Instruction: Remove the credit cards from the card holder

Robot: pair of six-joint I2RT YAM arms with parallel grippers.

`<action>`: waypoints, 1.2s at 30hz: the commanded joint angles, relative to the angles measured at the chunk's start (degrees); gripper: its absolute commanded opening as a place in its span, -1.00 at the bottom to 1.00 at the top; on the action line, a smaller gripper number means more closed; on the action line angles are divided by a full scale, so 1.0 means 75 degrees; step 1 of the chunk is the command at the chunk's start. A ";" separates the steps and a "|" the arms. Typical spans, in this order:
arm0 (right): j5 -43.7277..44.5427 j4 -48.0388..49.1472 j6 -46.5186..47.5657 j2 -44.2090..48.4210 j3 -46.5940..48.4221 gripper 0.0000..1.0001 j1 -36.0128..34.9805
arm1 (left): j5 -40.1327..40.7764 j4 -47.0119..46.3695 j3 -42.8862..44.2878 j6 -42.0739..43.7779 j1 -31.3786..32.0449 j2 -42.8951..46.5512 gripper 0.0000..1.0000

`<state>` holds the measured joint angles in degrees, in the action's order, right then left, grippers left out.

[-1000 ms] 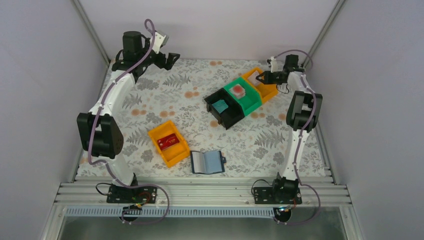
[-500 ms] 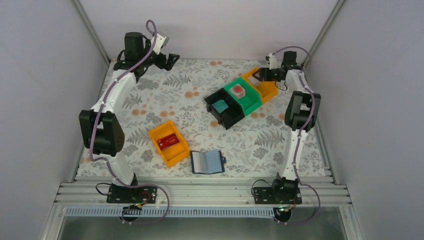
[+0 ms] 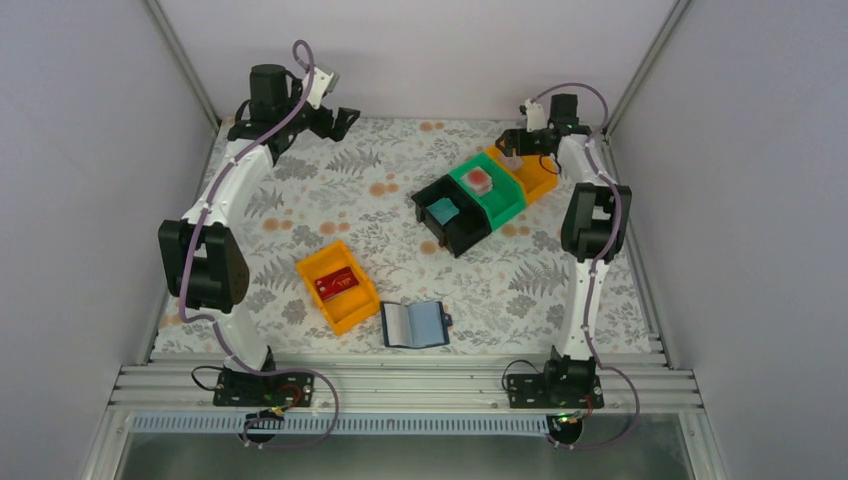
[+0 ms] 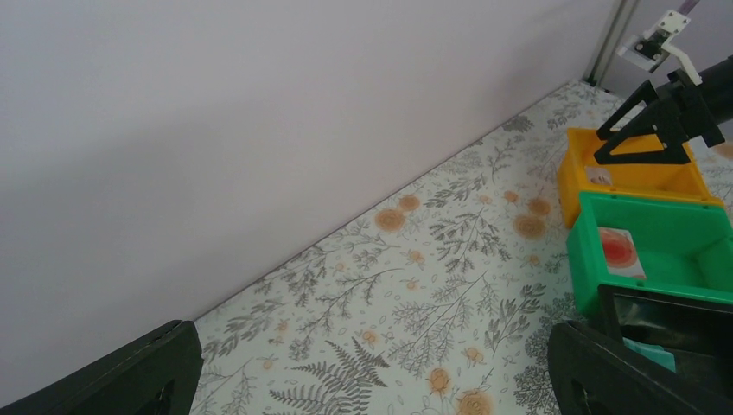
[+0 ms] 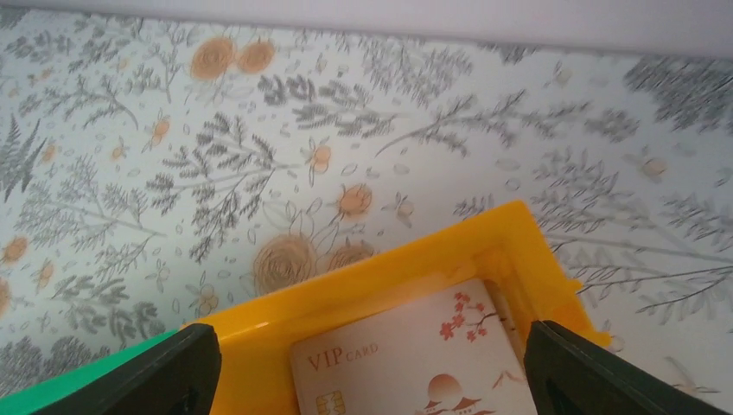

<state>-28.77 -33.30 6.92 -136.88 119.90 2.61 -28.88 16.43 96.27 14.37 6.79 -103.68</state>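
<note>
The card holder (image 3: 413,323) lies open near the front edge, its pale blue sleeves facing up. A pinkish-white VIP card (image 5: 415,363) lies flat in the far orange bin (image 5: 363,277). My right gripper (image 5: 372,346) hangs open just above it, touching nothing. Other credit cards lie in bins: a red card (image 3: 335,283), a teal card (image 3: 440,211) and a pinkish-white card (image 3: 478,180) with a red mark. My left gripper (image 3: 335,122) is open and empty at the far left, well away from the card holder.
An orange bin (image 3: 338,285) sits left of the card holder. A black bin (image 3: 448,218), a green bin (image 3: 487,190) and the far orange bin (image 3: 530,168) stand in a diagonal row at the back right. White walls and frame posts enclose the table.
My right gripper has gone from shut to open over the far orange bin, leaving the pinkish-white card in it, and has drawn back toward the far wall. The left arm has not moved.
</note>
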 commanded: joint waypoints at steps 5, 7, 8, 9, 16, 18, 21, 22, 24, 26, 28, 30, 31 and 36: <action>0.1239 0.1052 -0.0737 0.1949 -0.1404 0.77 -0.0548 | 0.0137 0.0207 0.0112 0.0229 0.0160 0.0461 1.00; 0.1762 0.1056 -0.0909 0.2358 -0.1686 0.77 -0.0832 | 0.0131 0.0283 -0.0025 0.0304 0.0184 0.0646 1.00; 0.2022 0.1046 -0.0993 0.2524 -0.1789 0.77 -0.0946 | 0.0137 0.0303 -0.0112 0.0310 0.0195 0.0757 1.00; 0.2208 0.1016 -0.1086 0.2698 -0.1873 0.77 -0.1038 | 0.0120 0.0313 -0.0233 0.0312 0.0198 0.0872 1.00; 0.2489 0.0791 -0.2231 0.4019 -0.2643 0.77 -0.1771 | 0.0294 0.0262 -0.1443 -0.0077 0.0403 0.2063 1.00; 0.2504 0.0602 -0.2528 0.4411 -0.3230 0.76 -0.2204 | 0.0398 0.0200 -0.1975 -0.0253 0.0608 0.2530 1.00; 0.2887 0.0450 -0.2886 0.5152 -0.4350 0.74 -0.2973 | 0.0377 -0.0159 -0.3513 -0.0843 0.0913 0.3746 1.00; 0.3053 0.0436 -0.2983 0.5431 -0.4766 0.74 -0.3269 | 0.0246 -0.0351 -0.4198 -0.1060 0.1014 0.4348 1.00; 0.3373 0.0490 -0.3216 0.6225 -0.5727 0.73 -0.3831 | -0.0125 -0.0614 -0.5454 -0.1451 0.1205 0.5547 1.00; 0.3602 0.0695 -0.3597 0.7125 -0.6831 0.73 -0.4393 | -0.0401 -0.0821 -0.6703 -0.1999 0.1480 0.6654 1.00; 0.3606 0.0871 -0.4103 0.7767 -0.7862 0.73 -0.4913 | -0.0650 -0.1227 -0.7848 -0.2766 0.1659 0.7606 1.00; 0.3581 0.0846 -0.4741 0.8177 -0.8705 0.73 -0.5464 | -0.0635 -0.1748 -0.8850 -0.4334 0.1772 0.8211 1.00; 0.3541 0.0832 -0.5066 0.8314 -0.9148 0.73 -0.5693 | -0.0568 -0.1928 -0.9248 -0.5120 0.1788 0.8369 0.99; 0.3308 0.1093 -0.5749 0.8235 -1.0339 0.73 -0.6652 | -0.0322 -0.1997 -1.0237 -0.6007 0.1787 0.8876 0.96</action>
<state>-4.08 -27.49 -28.80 -73.67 47.40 -42.70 -32.16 4.89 22.65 -20.12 20.12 -39.29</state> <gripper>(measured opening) 0.866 0.982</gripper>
